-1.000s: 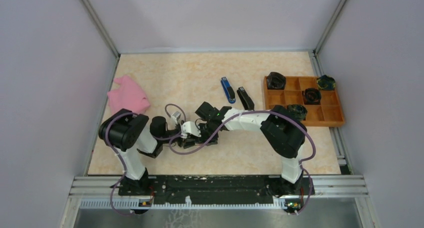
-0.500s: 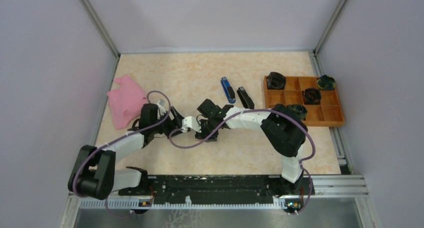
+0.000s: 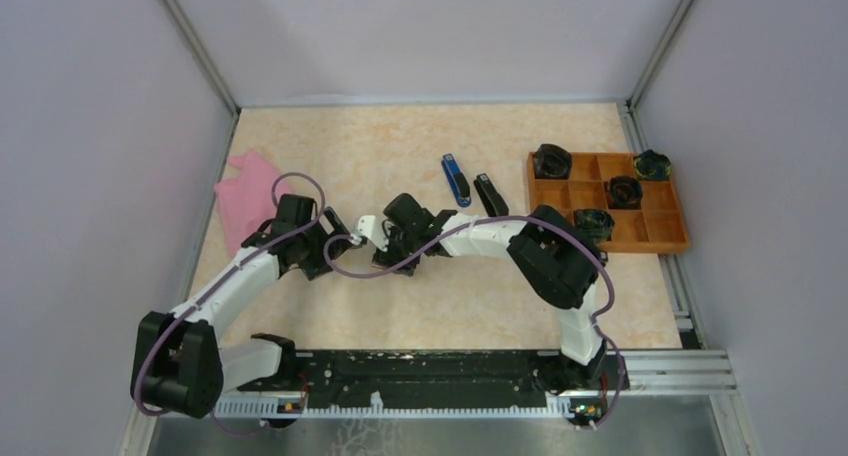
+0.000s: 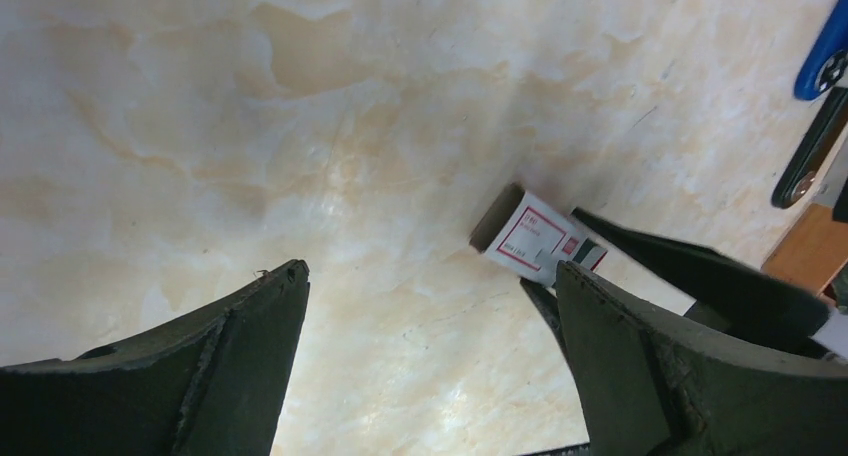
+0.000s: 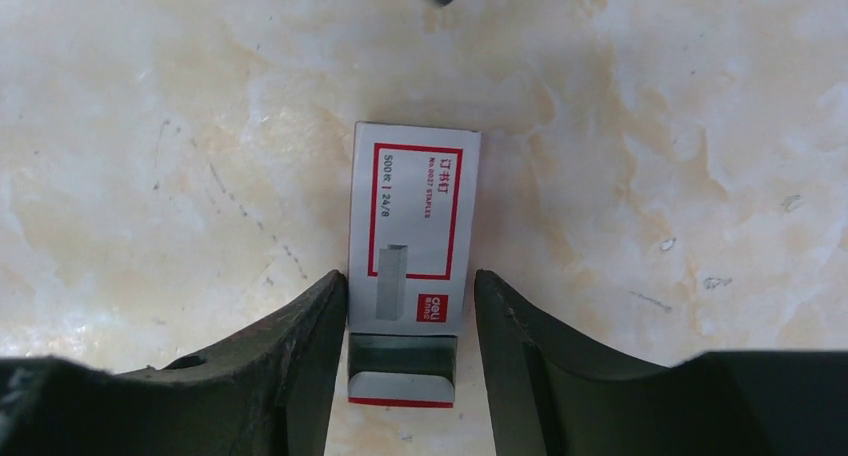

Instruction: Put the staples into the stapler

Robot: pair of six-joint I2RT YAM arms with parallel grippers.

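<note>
Straddling the staples box (image 5: pixel 413 216) with the right gripper (image 5: pixel 410 281), both fingers (image 5: pixel 300 346) standing loosely by its long sides at the open end. Showing grey metal inside that open end, with the red-framed print facing up. Being unable to tell whether the box is resting on the table (image 3: pixel 400 146) or sitting slightly above it.

Standing wide apart with the left gripper (image 4: pixel 430 271), holding nothing, only bare marble-pattern surface lying between its fingers, just left of the box.

Lying further out, beyond the grippers and slightly to their right: a blue stapler (image 3: pixel 456 179) and a black stapler (image 3: pixel 490 195), side by side, both closed and apart from the box. Sitting at the right edge, an orange tray (image 3: pixel 660 246) with compartments, carrying four dark round items (image 3: pixel 623 190), each in its own cell, the nearest one partly hidden behind the right arm. Lying at the far left, a pink cloth (image 3: pixel 245 191).

Showing the print in both wrist views and the grey strip only in the right one; appearing as a small white spot (image 3: pixel 366 225) between the grippers in the top view. Catching the box (image 4: pixel 530 238) from its closed end in the left wrist view, with staplers at the right edge.
</note>
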